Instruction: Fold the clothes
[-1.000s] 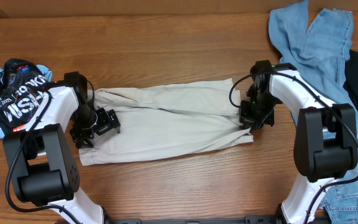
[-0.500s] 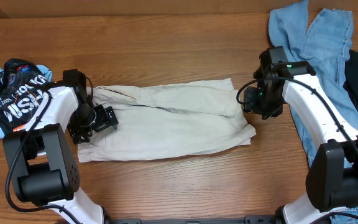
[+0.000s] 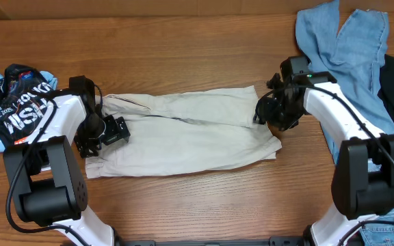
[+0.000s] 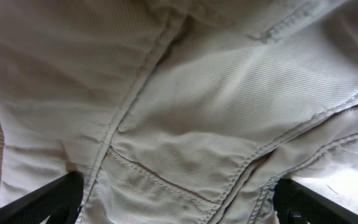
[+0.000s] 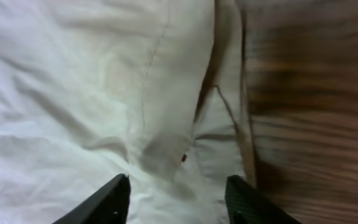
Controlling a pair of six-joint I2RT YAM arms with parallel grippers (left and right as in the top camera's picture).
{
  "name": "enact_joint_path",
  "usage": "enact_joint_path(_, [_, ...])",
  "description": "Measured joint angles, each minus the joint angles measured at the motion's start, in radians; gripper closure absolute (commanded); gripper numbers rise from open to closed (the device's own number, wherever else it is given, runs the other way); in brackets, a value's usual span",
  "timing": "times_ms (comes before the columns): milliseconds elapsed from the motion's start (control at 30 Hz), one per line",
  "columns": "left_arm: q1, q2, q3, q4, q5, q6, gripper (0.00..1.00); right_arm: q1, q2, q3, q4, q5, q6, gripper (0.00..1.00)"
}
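Wooden table [image 3: 183, 41], bearing the clothes. Cream trousers [image 3: 183, 140] lie flat in one long band, one end beneath the left gripper [image 4: 179, 196] and the other beneath the right gripper [image 5: 178, 186]. If the two arms lift unevenly, the fold would probably skew. Light blue jeans [image 3: 347, 41] lie heaped just outboard of the right arm, where a wide swing could snag and drag them. The black lettered piece [image 3: 19, 109] sits crumpled outboard of the left arm, with a similar risk. The left jaws are spread wide over thick seams, which may slip out of a shallow pinch. The right jaws are apart and empty above the hem; bare wood lies just beside them, so a close might catch only the top layer.
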Motion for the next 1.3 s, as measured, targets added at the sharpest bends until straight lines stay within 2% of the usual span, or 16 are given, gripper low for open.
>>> enact_joint_path(100, [0.0,0.0,0.0,0.0,0.0,0.0,0.0,0.0,0.014,-0.019,0.022,-0.032,-0.006,0.49])
enact_joint_path(267, [0.0,0.0,0.0,0.0,0.0,0.0,0.0,0.0,0.016,-0.024,0.048,-0.057,-0.009,0.64])
enact_joint_path(400, [0.0,0.0,0.0,0.0,0.0,0.0,0.0,0.003,0.017,-0.023,0.064,-0.063,-0.011,0.67])
enact_joint_path(433, [0.0,0.0,0.0,0.0,0.0,0.0,0.0,0.006,0.019,-0.023,0.067,-0.063,-0.011,0.76])
enact_joint_path(467, [0.0,0.0,0.0,0.0,0.0,0.0,0.0,0.009,0.025,-0.023,0.067,-0.063,-0.01,0.9])
enact_joint_path(500, [0.0,0.0,0.0,0.0,0.0,0.0,0.0,0.014,0.034,-0.023,0.069,-0.064,-0.01,0.96])
enact_joint_path(733, [0.0,0.0,0.0,0.0,-0.001,0.0,0.0,0.038,0.082,-0.022,0.106,-0.07,-0.009,0.96])
enact_joint_path(933, [0.0,0.0,0.0,0.0,-0.001,0.0,0.0,0.039,0.077,0.085,0.167,-0.034,-0.008,0.96])
enact_joint_path(967, [0.0,0.0,0.0,0.0,-0.001,0.0,0.0,0.038,0.074,0.114,0.199,-0.019,-0.008,0.87])
enact_joint_path(1000, [0.0,0.0,0.0,0.0,-0.001,0.0,0.0,0.038,0.07,0.142,0.239,-0.003,-0.003,0.53])
enact_joint_path(1100, [0.0,0.0,0.0,0.0,-0.003,0.0,0.0,0.038,0.045,0.188,0.334,0.053,0.005,0.51])
enact_joint_path(1233, [0.0,0.0,0.0,0.0,-0.004,0.0,0.0,0.038,0.034,0.195,0.334,0.113,0.015,0.51])
enact_joint_path(1267, [0.0,0.0,0.0,0.0,-0.004,0.0,0.0,0.038,0.035,0.195,0.319,0.125,0.017,0.57])
enact_joint_path(1300, [0.0,0.0,0.0,0.0,-0.004,0.0,0.0,0.039,0.035,0.195,0.293,0.134,0.018,0.67])
